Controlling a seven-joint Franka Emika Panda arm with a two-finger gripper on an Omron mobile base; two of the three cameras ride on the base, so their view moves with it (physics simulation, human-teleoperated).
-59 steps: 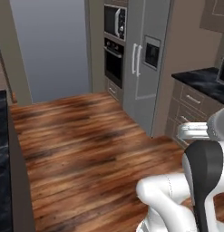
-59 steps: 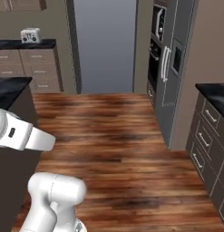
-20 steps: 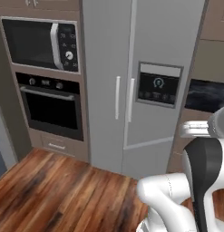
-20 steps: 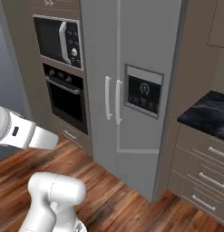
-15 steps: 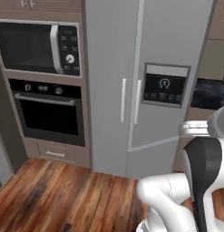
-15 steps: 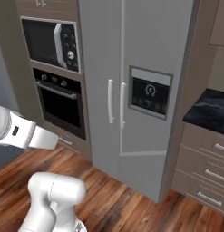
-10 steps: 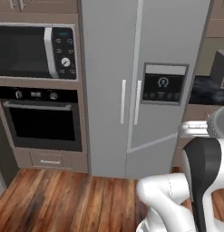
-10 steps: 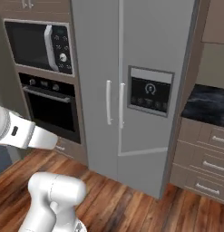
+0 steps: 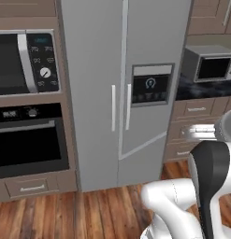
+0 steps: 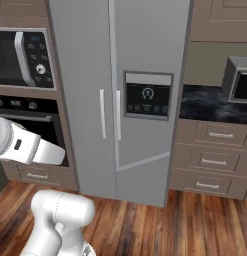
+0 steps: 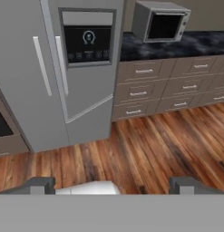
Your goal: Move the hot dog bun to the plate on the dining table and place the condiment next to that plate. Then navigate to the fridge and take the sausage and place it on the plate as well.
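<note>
Kitchen cabinetry and wood-plank flooring point(image 11: 145, 149) frame the fridge point(image 10: 120, 100), which stands closed directly ahead of the base; the sausage is judged to be inside it, behind the doors, and cannot be seen. Judged from the task alone, a sausage is light, soft and somewhat slippery, so it should be taken across its middle with moderate finger force to avoid rolling or crushing. Access first requires a door: two vertical door handles point(image 9: 120, 107) sit side by side at the centre seam, just left of the dispenser panel point(image 10: 147, 95). These handles are rigid and narrow and suit a grasp across the bar at mid-height. The gripper point(image 11: 112, 185) is held low, near the floor side of the hand view, with its fingertips point(image 11: 41, 185) set wide apart and nothing between them. Left of the fridge are a built-in microwave point(image 9: 23, 63) and an oven point(image 9: 28, 140); right of it, a dark counter point(image 10: 215, 105) over drawers carries a toaster oven point(image 9: 211, 67).
</note>
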